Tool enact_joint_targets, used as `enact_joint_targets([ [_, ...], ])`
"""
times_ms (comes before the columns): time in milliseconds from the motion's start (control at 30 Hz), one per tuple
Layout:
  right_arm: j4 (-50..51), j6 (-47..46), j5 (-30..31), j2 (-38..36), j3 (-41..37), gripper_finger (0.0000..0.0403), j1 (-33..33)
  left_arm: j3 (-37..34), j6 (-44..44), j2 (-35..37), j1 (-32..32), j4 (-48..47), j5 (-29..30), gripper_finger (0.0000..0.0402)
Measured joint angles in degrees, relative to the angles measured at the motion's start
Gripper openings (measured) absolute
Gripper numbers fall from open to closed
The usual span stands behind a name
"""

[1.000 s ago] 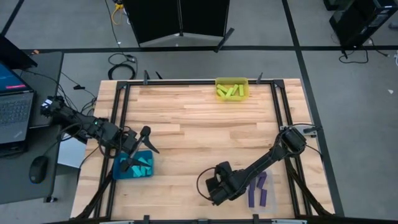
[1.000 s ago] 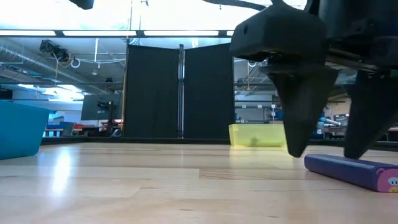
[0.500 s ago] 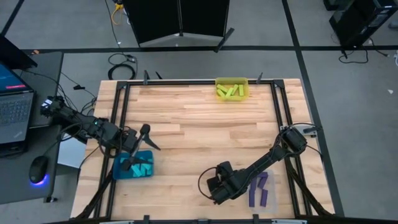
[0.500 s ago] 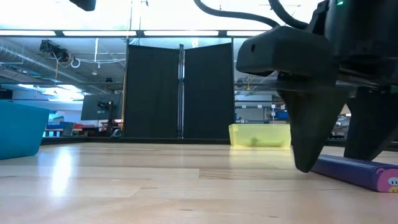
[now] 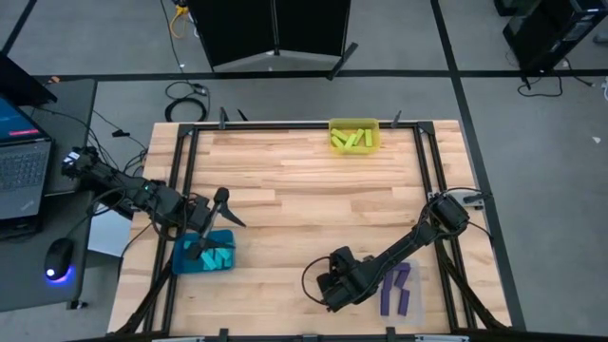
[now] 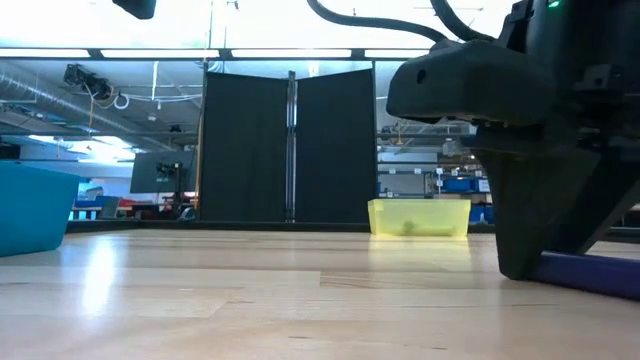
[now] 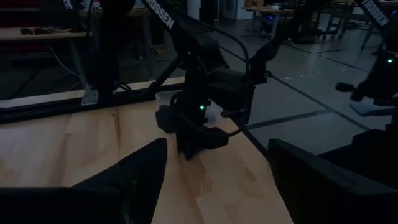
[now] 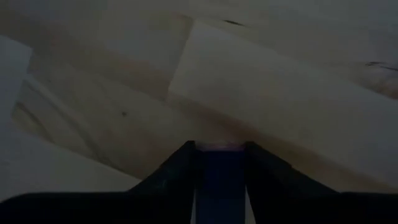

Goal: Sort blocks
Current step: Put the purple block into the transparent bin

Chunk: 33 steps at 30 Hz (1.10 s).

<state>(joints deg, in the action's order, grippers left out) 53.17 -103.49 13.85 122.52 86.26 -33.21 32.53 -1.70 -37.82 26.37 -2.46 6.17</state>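
Observation:
A dark purple block (image 8: 219, 171) lies flat on the wooden table (image 5: 285, 190) near its front edge, and my right gripper (image 5: 332, 285) is shut on it, fingers pointing down. In the low view the block (image 6: 592, 274) sticks out from under the gripper (image 6: 545, 262); in the high view the gripper hides it. My left gripper (image 5: 224, 213) hangs open above the far edge of the teal bin (image 5: 182, 249), which holds several cyan blocks (image 5: 211, 255). Its fingers (image 7: 146, 177) have nothing between them. My right gripper pinches the purple block's two long sides (image 8: 219, 160) between its two fingers (image 8: 180, 167), coming from above and pointing steeply down. The fingers lie across the block. The block lies flat on the table; which stretch of its length is held, I cannot tell.
A yellow bin (image 5: 354, 124) with several yellow-green blocks (image 5: 351, 141) stands at the table's far edge. A clear bin (image 5: 415, 285) with purple blocks (image 5: 399, 283) sits at the front right, just beside my right gripper. Black frame rails (image 5: 185, 171) run along the table's sides.
My right gripper's fingers have shut from wide open onto the purple block, which stays lying on the table. My left gripper has kept still.

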Motion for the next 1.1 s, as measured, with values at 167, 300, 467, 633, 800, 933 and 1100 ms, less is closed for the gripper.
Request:
enact_joint_targets([
  [167, -0.93, 2.78, 1.49, 0.03, 0.0, 0.0118, 0.09, 0.0, 0.01, 0.0, 0.0, 0.03, 1.69, 0.0286],
  [300, -2.1, 5.32, 4.26, -0.66, -0.12, 0.0118, 0.24, 0.0, 0.01, 0.0, 0.0, 0.61, 1.86, 0.0286],
  [467, -2.4, 9.85, 10.64, -4.15, 0.15, 0.0118, 0.82, 0.0, 0.01, 0.0, 0.0, 1.77, 1.86, 0.0286],
  [633, 0.93, 21.72, 12.38, -7.71, 3.93, 0.0118, 0.87, 0.0, 0.01, -0.04, 0.0, 1.76, 2.08, 0.0286],
  [800, 6.82, 28.84, 10.28, -13.18, 6.08, 0.0118, -3.65, 0.0, 0.01, -0.07, 0.0, 1.31, 2.21, 0.0286],
  [933, 17.74, 21.17, 4.27, -15.63, 6.05, 0.0118, -9.26, 0.0, 0.12, -0.07, 0.0, 1.32, 2.26, 0.0286],
  [1100, 29.33, 7.06, -1.32, -15.79, 5.95, 0.0118, -16.17, 0.0, 1.1, -0.07, 0.0, 1.29, 2.43, 0.0286],
])
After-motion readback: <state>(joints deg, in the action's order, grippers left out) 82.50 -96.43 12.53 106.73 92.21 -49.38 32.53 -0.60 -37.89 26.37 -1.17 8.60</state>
